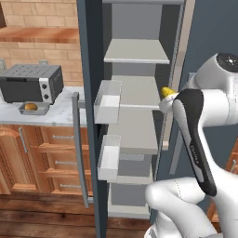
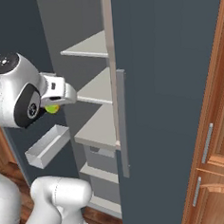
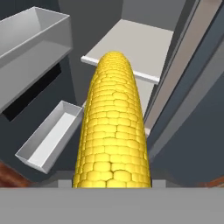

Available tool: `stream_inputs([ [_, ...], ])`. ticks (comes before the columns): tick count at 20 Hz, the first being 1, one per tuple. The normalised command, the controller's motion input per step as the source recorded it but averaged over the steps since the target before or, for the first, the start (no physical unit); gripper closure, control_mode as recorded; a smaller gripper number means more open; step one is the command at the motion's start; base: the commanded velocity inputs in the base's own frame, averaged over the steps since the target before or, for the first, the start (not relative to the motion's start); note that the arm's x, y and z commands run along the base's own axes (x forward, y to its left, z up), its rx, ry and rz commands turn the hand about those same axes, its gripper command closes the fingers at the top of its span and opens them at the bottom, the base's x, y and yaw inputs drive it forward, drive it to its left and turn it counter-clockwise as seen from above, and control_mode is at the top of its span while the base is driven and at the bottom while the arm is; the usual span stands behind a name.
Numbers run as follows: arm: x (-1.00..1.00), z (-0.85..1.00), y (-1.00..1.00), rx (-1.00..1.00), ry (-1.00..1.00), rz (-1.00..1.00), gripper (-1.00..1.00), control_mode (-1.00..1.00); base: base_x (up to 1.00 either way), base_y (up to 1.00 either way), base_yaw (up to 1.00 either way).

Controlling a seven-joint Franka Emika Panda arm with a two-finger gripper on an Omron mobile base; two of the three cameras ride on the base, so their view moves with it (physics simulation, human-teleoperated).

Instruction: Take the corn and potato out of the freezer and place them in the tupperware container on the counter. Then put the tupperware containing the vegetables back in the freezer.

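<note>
On my screen the corn shows bright yellow, its kernels in knobbly rows; the freezer is dark blue-grey outside, with pale grey shelves and white door bins inside, plus a long grey handle. I see the counter in white-and-grey marble over warm brown wooden drawers, a grey tupperware container holding a golden-brown potato, a dark grey toaster oven, and tan brick wall behind
</note>
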Motion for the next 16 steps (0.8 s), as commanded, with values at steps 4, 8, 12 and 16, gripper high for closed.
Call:
stream_inputs([
  [4,-0.19,0.00,-0.03,0.00,0.02,0.00,1.00,-1.00,0.00,0.00,0.00],
  [8,0.00,0.00,0.00,0.00,0.00,0.00,1.00,-1.00,0.00,0.00,0.00],
  [12,0.00,0.00,0.00,0.00,0.00,0.00,1.00,1.00,-0.05,0.00,0.00],
  [16,0.00,0.00,0.00,0.00,0.00,0.00,1.00,1.00,-0.95,0.08,0.06],
])
